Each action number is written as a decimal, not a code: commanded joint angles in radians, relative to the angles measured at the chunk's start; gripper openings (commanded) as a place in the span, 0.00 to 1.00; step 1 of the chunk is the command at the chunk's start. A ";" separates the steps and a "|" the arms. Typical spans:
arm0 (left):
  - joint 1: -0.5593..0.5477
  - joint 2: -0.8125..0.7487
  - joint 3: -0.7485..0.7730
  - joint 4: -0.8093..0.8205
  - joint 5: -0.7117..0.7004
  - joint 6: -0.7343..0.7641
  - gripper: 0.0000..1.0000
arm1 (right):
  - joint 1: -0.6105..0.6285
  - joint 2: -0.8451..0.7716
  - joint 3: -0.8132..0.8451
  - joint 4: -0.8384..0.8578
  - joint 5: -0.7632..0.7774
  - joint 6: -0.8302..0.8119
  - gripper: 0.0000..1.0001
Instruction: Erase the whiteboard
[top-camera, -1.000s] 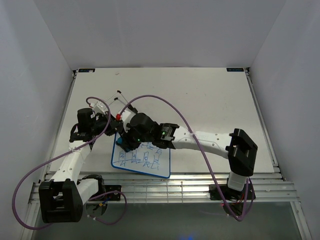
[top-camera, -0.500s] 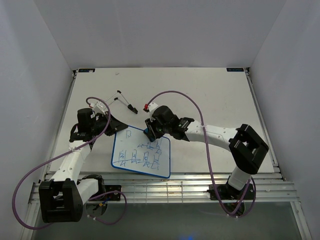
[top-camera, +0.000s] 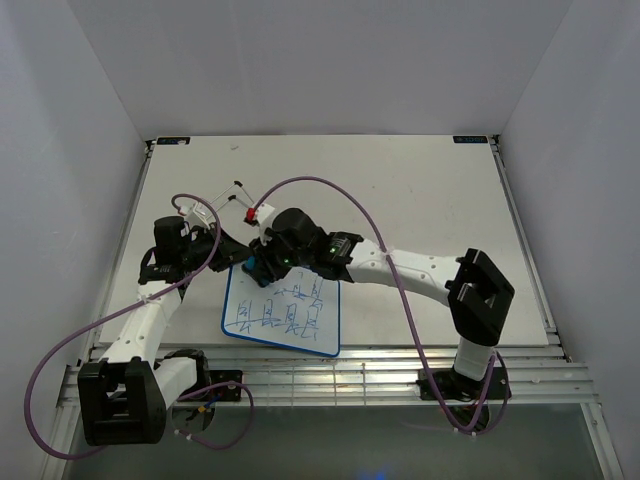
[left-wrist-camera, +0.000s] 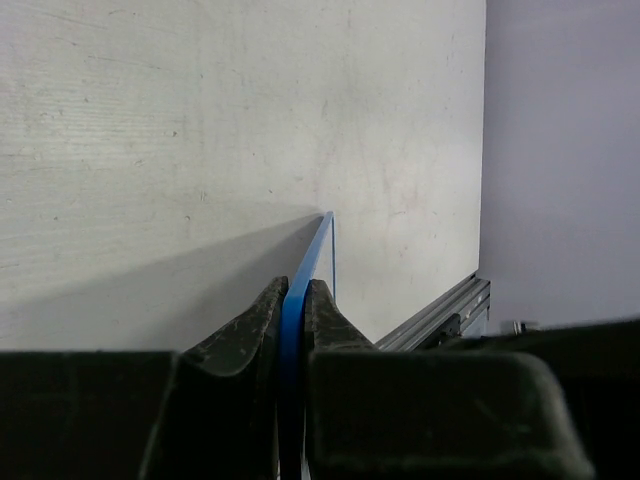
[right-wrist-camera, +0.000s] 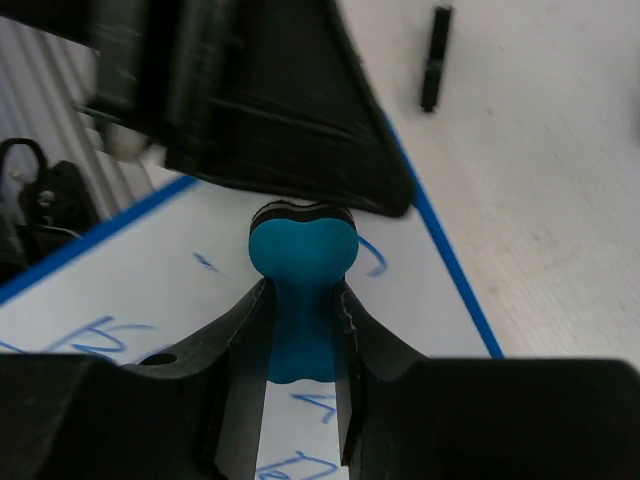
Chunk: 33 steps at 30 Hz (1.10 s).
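The whiteboard (top-camera: 283, 310) lies tilted by the counter's near edge, toward the near-left corner, with blue scribbles (top-camera: 275, 318) across its near half. The left gripper (left-wrist-camera: 293, 300) is pinched narrowly on the board's blue rim at its far-left corner. The right gripper (right-wrist-camera: 298, 330) clasps a blue eraser (right-wrist-camera: 300, 250) down at the board's far-left part. The left gripper's black body sits just beyond the eraser, crowding it. A small black stick (right-wrist-camera: 433, 58) lies on bare counter beyond the board.
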 joint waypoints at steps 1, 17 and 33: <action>-0.008 -0.012 0.004 0.012 -0.020 0.060 0.00 | 0.083 0.054 0.102 0.029 -0.115 0.020 0.13; -0.008 -0.026 0.004 0.012 -0.017 0.060 0.00 | -0.009 0.121 0.100 -0.164 0.127 -0.007 0.13; -0.008 -0.029 0.003 0.012 -0.017 0.063 0.00 | -0.101 0.138 0.058 -0.151 0.048 -0.021 0.12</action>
